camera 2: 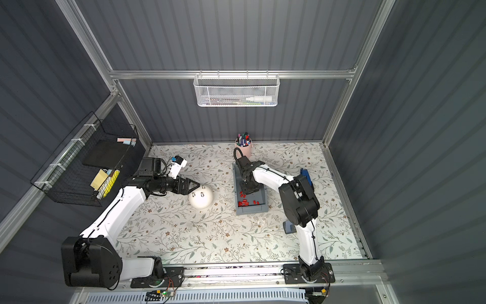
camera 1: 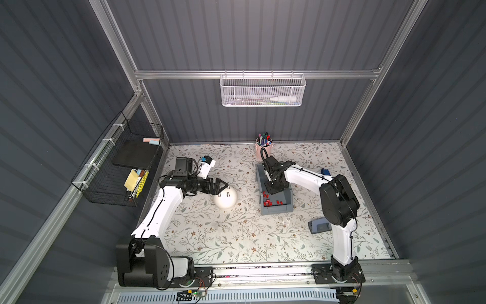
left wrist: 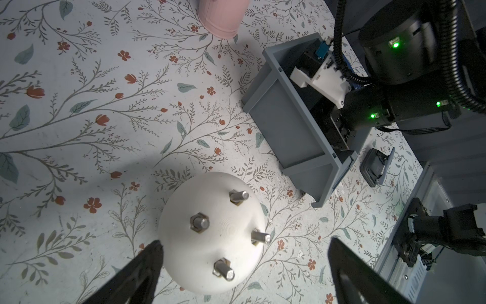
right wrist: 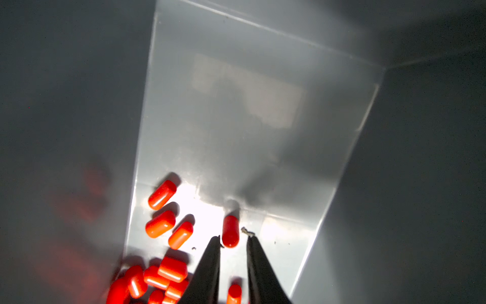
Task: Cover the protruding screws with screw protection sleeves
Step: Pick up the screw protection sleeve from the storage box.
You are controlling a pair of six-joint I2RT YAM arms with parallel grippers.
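The white dome [camera 1: 225, 202] [camera 2: 201, 200] stands on the floral mat, and four bare silvery protruding screws [left wrist: 200, 223] stick out of it. My left gripper [camera 1: 223, 188] [left wrist: 244, 242] is open. Its fingers hover well above the dome and grip nothing. Several red screw protection sleeves [camera 1: 268, 202] [camera 2: 244, 202] lie in the grey bin [camera 1: 276, 210]. My right gripper [right wrist: 234, 238] reaches down into the bin, jaws a narrow gap apart. One sleeve [right wrist: 230, 231] lies on the bin floor with its near end between the tips, ungripped.
A pink cup of marker pens [camera 1: 264, 147] stands behind the bin. A grey-blue flat device [camera 1: 319, 226] lies under the right arm, and a blue item [camera 1: 325, 171] sits further back. A black wire basket [camera 1: 118, 168] hangs on the left wall, a white mesh one [camera 1: 263, 89] on the back.
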